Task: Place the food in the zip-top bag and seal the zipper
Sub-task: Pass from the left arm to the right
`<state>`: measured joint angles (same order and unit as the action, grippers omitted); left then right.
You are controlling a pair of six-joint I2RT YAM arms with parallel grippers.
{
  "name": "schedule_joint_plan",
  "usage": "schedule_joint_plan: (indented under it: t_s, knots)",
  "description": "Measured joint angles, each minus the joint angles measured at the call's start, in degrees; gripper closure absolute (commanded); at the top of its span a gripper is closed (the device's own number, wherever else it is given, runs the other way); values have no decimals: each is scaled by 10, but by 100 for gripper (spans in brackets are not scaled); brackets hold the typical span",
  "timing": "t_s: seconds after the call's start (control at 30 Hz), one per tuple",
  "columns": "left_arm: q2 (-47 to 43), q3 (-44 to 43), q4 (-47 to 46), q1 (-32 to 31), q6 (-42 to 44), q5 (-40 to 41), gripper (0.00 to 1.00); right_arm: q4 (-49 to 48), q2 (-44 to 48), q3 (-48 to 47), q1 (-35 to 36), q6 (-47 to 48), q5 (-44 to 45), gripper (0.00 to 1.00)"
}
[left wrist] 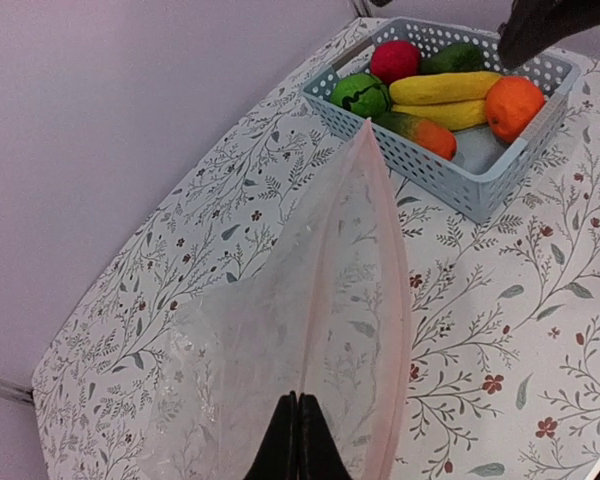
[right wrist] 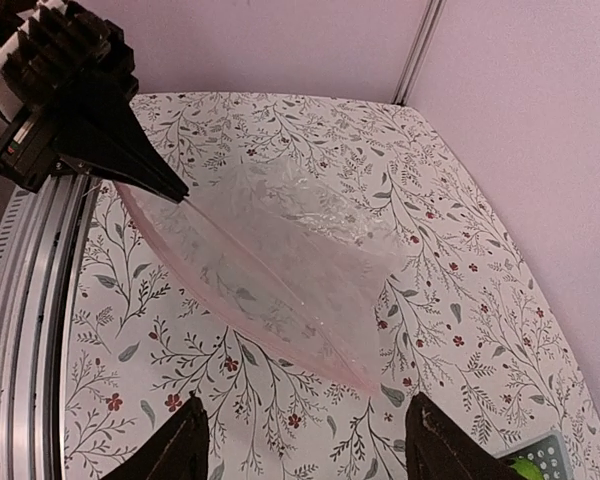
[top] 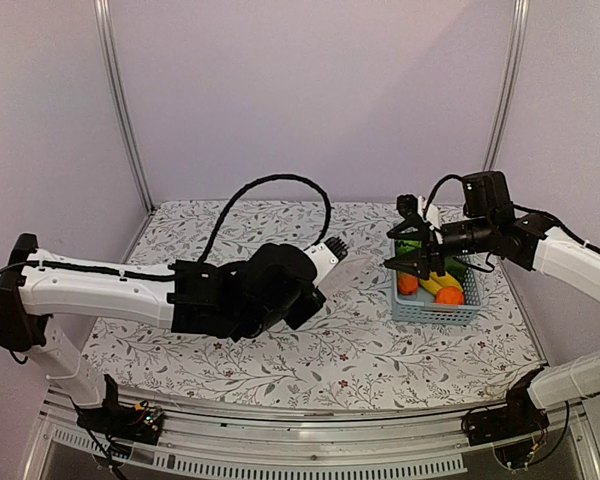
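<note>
The clear zip-top bag [left wrist: 280, 350] is held up over the table with its mouth lifted and turned toward the basket. Its pinkish zipper strip [left wrist: 398, 330] runs along the mouth edge. My left gripper [left wrist: 298, 440] is shut on the bag's upper mouth edge and holds it up; it also shows in the top view [top: 332, 258]. The food lies in the blue basket: green round one [left wrist: 360, 95], red apple [left wrist: 395, 60], bananas [left wrist: 445, 88], orange [left wrist: 513, 105], carrot piece [left wrist: 427, 135], dark green piece [left wrist: 457, 57]. My right gripper [top: 395, 250] is open and empty above the basket's left side, facing the bag [right wrist: 280, 250].
The light-blue basket [top: 438, 311] stands at the right of the flowered table, right of the bag's mouth. Lilac walls close the back and sides. A metal rail [right wrist: 20, 330] runs along the table's near edge.
</note>
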<state>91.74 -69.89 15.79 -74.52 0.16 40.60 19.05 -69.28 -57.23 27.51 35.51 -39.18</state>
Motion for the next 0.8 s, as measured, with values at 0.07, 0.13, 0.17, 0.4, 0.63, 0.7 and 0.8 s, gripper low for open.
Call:
schedule_joint_plan:
  t_s: [0.07,0.13,0.17,0.4,0.63,0.7,0.8]
  knots:
    - [-7,5,-16,0,12,-7,100,7,-14,-9,21,10,11,36]
    - [-13,8,-27,0,21,-13,100,9,-24,-17,39,19,20,37]
    - [-16,9,-32,-1,23,-16,100,9,-28,-19,48,24,26,38]
    - [-42,32,-62,-8,42,-38,100,11,-74,-40,93,42,58,50]
    - [-69,56,-74,-11,46,-54,100,14,-122,-73,104,40,82,74]
    - [-76,64,-74,-11,46,-55,100,16,-132,-83,104,36,88,88]
    - [-84,73,-76,-11,45,-55,88,22,-144,-94,105,39,89,100]
